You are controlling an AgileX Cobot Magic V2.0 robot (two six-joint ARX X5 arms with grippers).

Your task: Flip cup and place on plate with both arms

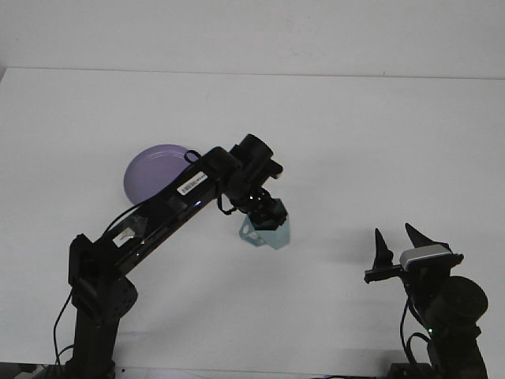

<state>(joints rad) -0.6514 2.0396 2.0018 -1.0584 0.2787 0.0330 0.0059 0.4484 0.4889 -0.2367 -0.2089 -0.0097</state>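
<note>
Worktop (371,134): plain white, matte, fills nearly whole front view; far edge meets pale wall along top. 1 item lies directly on it: round purple plate (155,174), left of centre, flat, raised rim, right part hidden behind dark arm. Faint soft shadows on surface near centre. Bases of 2 arms at near edge, lower left and lower right.

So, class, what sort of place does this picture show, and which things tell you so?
Probably a robot lab or test bench: a bare white table, two robot arms mounted at its near edge, and only a purple plate and a light blue cup as props.
</note>
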